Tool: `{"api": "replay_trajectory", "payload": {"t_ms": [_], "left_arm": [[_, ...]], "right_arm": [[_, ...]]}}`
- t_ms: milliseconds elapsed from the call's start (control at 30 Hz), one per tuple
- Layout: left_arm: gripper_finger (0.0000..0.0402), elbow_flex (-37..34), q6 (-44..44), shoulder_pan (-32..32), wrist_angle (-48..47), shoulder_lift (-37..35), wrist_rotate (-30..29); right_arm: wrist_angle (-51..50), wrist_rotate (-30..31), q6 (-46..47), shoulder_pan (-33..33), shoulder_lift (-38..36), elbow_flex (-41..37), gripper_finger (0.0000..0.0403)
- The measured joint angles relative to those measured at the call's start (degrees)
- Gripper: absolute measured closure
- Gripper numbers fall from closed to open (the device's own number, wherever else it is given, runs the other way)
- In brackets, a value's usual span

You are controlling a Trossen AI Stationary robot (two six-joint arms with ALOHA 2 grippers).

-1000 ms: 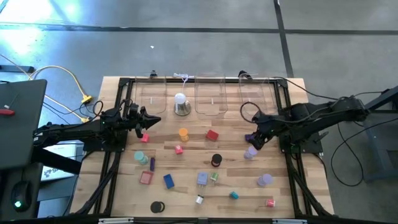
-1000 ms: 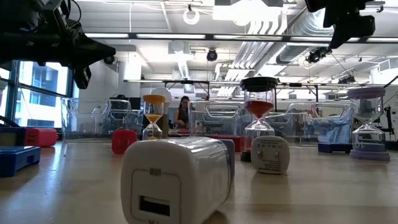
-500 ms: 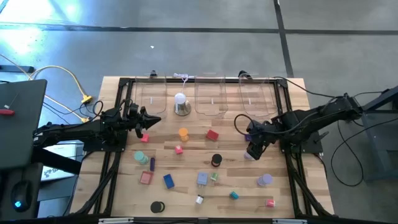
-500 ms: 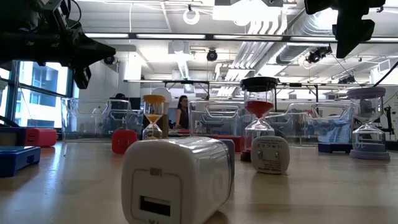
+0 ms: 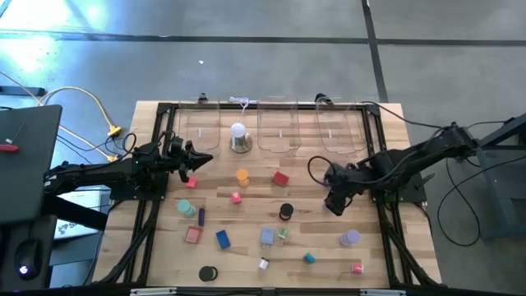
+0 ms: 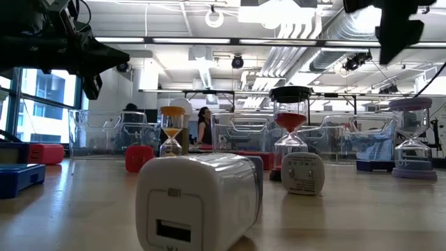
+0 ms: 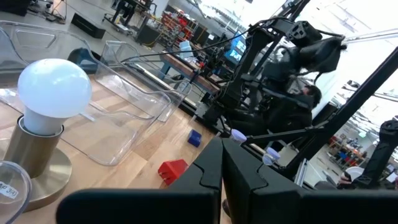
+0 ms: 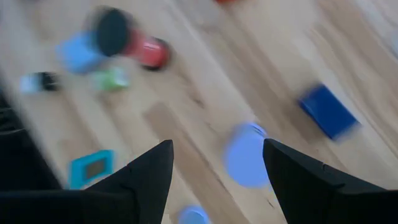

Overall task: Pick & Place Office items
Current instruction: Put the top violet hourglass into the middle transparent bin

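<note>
Hovering right hand (image 5: 334, 203) open, empty, right of centre over bench (image 5: 246, 247); we needed to centre purple cylinder (image 8: 245, 155) between fingers, descend straight. Left hand (image 5: 195, 158) closed, upper left.

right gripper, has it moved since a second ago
Yes. In the high view the open right gripper has slid a little nearer, away from the clear bins.

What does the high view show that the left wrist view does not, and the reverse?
Only the high view shows the orange-topped hourglass and the flat black disc. Only the left wrist view shows the shut left gripper's fingers up close. Both show the white dome lamp on its silvery base and the red block.
</note>
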Motion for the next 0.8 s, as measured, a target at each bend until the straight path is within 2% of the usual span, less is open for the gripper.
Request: {"api": "replay_trajectory", "payload": {"t_ms": [133, 800], "left_arm": [[0.0401, 0.0, 0.0, 0.0, 0.0, 0.0, 0.0], [0.0401, 0.0, 0.0, 0.0, 0.0, 0.0, 0.0]], "right_arm": [[-3.5, -0.2, 4.5, 0.0, 1.3, -0.4, 0.0165], [-4.3, -1.8, 4.1, -2.3, 11.2, -1.1, 0.0165]]}}
